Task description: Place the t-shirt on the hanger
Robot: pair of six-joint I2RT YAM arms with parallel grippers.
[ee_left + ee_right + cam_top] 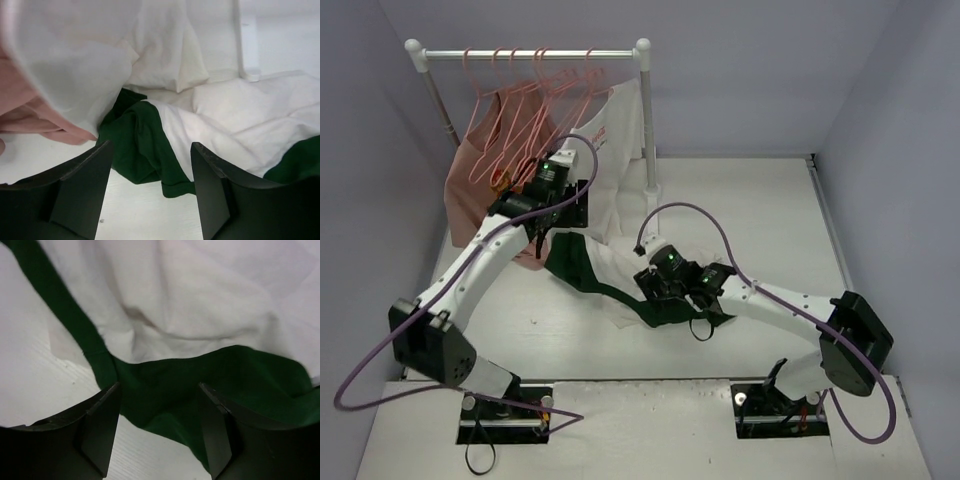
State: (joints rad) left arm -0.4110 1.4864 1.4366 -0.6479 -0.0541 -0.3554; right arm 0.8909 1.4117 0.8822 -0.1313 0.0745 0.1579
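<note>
From above, the t-shirt (605,268) lies crumpled on the white surface (760,220) between the 2 arms, its white body creased and a dark green sleeve bunched at either end. Behind it, thin triangular pink hangers (510,110) hang on a white rail (530,53), with a salmon-pink shirt (470,185) and a white shirt (618,140).

At the left wrist, the left gripper (150,187) stands parted and grips nothing. Its black wedge-shaped fingers sit above a folded green sleeve.

At the right wrist, the right gripper (160,427) is also spread and clamps nothing. Soft green cloth lies beneath the gap.
</note>
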